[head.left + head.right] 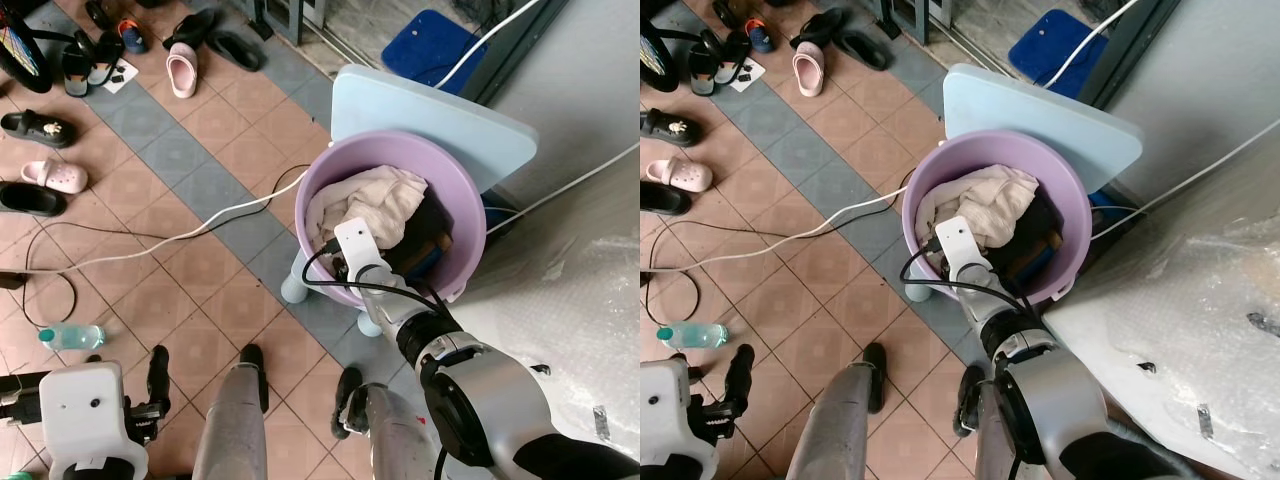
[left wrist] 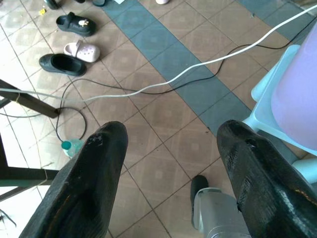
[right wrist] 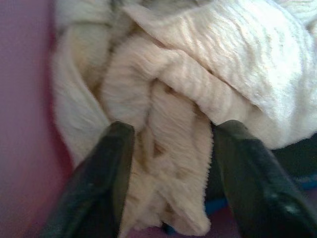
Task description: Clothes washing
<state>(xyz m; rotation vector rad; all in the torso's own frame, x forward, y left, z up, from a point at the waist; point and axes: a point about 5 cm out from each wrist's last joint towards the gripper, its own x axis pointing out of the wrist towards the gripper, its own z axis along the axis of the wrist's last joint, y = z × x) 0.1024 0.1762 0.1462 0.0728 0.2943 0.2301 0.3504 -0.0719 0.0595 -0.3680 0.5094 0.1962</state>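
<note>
A purple basin (image 1: 455, 180) stands on a pale blue plastic stool (image 1: 440, 120), heaped with laundry. A cream knitted cloth (image 1: 375, 200) lies on top, and dark clothing (image 1: 430, 235) sits beside it toward the right. My right arm reaches down into the near side of the basin. In the right wrist view the right gripper (image 3: 171, 134) is open, its two fingers astride a fold of the cream cloth (image 3: 168, 104), close to the basin's purple wall (image 3: 25, 124). My left gripper (image 2: 171, 144) hangs open and empty over the tiled floor at the lower left.
A white cable (image 1: 200, 225) and a thin black cord cross the floor left of the stool. Shoes and slippers (image 1: 55, 175) lie at the far left, a water bottle (image 1: 72, 336) nearer. A plastic-covered white surface (image 1: 570, 290) stands on the right.
</note>
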